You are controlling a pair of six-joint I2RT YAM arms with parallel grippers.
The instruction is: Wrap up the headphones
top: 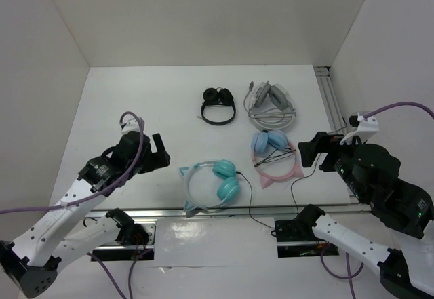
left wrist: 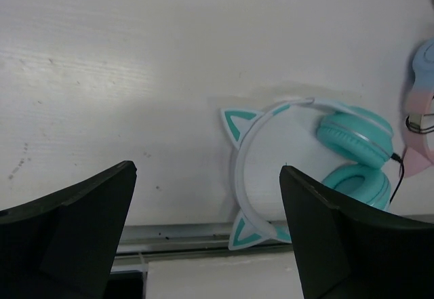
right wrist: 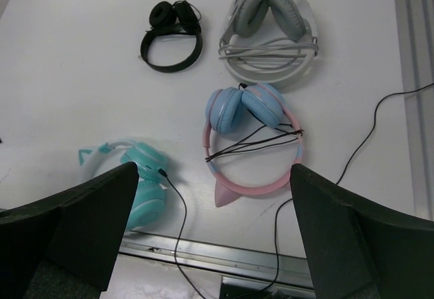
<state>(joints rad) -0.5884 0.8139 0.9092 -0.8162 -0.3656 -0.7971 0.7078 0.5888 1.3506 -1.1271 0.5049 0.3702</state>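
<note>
The teal headphones (top: 224, 180) lie flat near the table's front edge, pale headband (top: 188, 185) to the left with two cat ears. Their thin black cable (top: 251, 201) runs unwound from the cups over the front rail and loops right. They also show in the left wrist view (left wrist: 352, 136) and the right wrist view (right wrist: 144, 170), where the cable (right wrist: 178, 211) trails off the bottom. My left gripper (top: 161, 153) is open and empty, above the table left of them (left wrist: 207, 184). My right gripper (top: 310, 151) is open and empty, to their right (right wrist: 213, 177).
Pink-and-blue cat-ear headphones (top: 274, 155) with the cable wrapped lie just right of the teal pair. Small black headphones (top: 218, 106) and grey-white headphones (top: 271, 102) lie farther back. A metal rail (top: 169, 211) runs along the front edge, another (top: 331, 99) along the right. White walls enclose the table.
</note>
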